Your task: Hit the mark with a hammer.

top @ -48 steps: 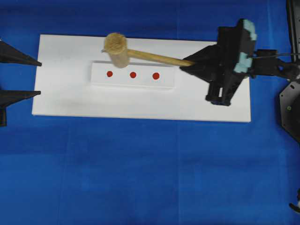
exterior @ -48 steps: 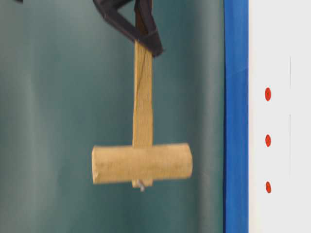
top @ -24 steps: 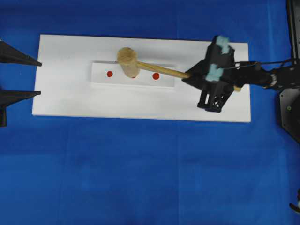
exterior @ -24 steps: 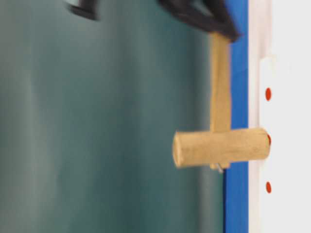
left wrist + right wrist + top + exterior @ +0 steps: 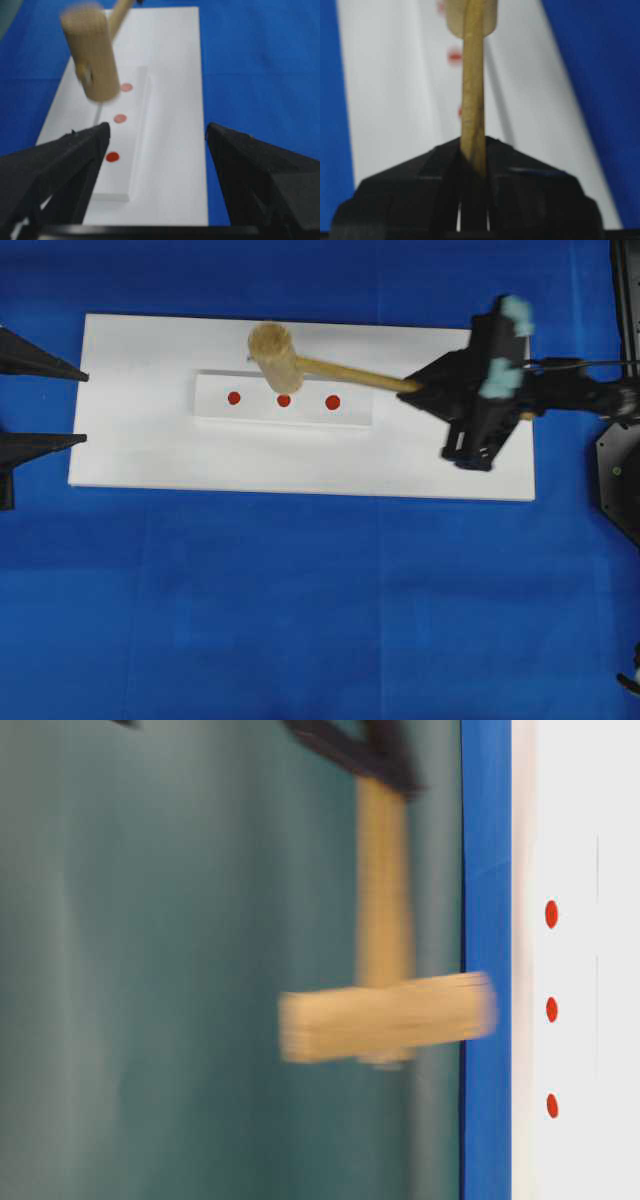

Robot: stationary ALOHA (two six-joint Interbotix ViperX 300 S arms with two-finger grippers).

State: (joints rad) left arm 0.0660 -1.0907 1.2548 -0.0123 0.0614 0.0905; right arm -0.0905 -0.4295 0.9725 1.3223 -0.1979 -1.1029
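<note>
The right hand [image 5: 418, 386] is clamped on the hammer [image 5: 275, 357] handle, the head raised off the white block [image 5: 352, 416] near the middle dot [image 5: 284, 400]. The mark [image 5: 234, 398] (the far end dot) shows no contact; a strike there remains. The left hand [image 5: 155, 150] hangs wide open, empty.

Hammer [image 5: 285, 358]: pale bare wood, matt. Block [image 5: 215, 408] & board [image 5: 140, 455]: smooth matt white. Blue cloth [image 5: 300, 600].

Clamped between dark gripper [image 5: 472, 172] jaws, hammer [image 5: 472, 90] handle running straight away to the blurred head at far edge, above white board [image 5: 395, 100] with red dots.
</note>
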